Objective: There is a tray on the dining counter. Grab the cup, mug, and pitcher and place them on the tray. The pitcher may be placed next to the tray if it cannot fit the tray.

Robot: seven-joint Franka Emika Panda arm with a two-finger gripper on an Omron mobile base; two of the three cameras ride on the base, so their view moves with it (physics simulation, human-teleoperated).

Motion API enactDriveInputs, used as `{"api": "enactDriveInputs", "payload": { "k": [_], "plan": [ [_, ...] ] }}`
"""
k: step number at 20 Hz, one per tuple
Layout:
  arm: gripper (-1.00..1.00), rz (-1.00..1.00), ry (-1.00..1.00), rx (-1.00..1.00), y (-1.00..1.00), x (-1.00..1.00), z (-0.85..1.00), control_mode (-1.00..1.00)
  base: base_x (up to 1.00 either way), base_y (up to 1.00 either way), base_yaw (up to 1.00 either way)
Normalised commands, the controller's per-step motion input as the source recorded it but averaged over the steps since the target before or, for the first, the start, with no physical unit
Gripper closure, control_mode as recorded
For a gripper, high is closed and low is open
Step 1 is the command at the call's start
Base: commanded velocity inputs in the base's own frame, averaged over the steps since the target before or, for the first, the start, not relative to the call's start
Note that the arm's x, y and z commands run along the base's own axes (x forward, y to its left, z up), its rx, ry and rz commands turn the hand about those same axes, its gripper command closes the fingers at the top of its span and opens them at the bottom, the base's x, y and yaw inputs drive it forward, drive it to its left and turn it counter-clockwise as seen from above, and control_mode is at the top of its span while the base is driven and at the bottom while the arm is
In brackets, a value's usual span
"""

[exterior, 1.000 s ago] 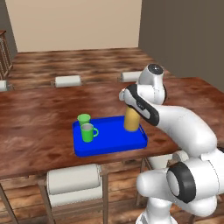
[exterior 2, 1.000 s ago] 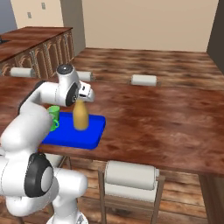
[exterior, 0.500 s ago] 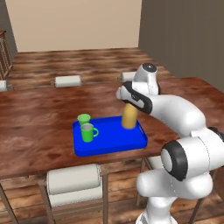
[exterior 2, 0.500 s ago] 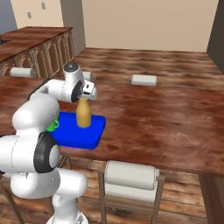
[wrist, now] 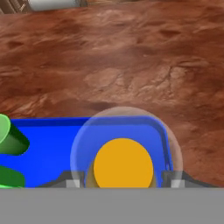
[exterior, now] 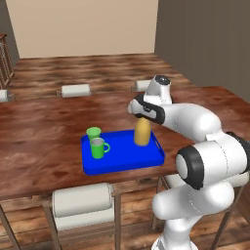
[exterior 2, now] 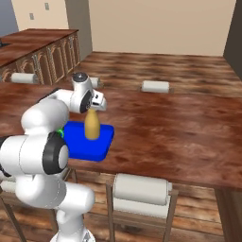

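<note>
Upright over the blue tray (exterior: 122, 163), the mustard-yellow pitcher (exterior: 141, 134) is held in the hand (exterior: 140, 116).

Dining counter (exterior: 44, 132): glossy reddish-brown wood grain, mottled sheen. Tray (exterior: 122, 161): smooth bright blue, plastic-looking, matt. Pitcher (exterior: 141, 133): smooth mustard-yellow, matt; rim pale, translucent from hand view. Mug (exterior: 98, 148), cup (exterior: 93, 133): smooth green, plastic-looking. Stools (exterior: 82, 199): pale cushioned fabric.
</note>
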Motion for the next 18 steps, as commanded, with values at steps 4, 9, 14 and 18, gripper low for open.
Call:
{"api": "enactDriveInputs", "payload": {
  "k": [4, 9, 14, 18],
  "plan": [
    [1.0, 0.0, 0.01, 0.0, 0.03, 0.12, -0.24, -1.0, 0.0, 0.0, 0.0],
    [1.0, 0.0, 0.0, 0.0, 0.03, 0.07, -0.31, -1.0, 0.0, 0.0, 0.0],
    [1.0, 0.0, 0.0, 0.0, 0.02, 0.01, -0.31, -1.0, 0.0, 0.0, 0.0],
    [1.0, 0.0, 0.0, 0.0, 0.03, 0.03, -0.24, -1.0, 0.0, 0.0, 0.0]
  ]
}}
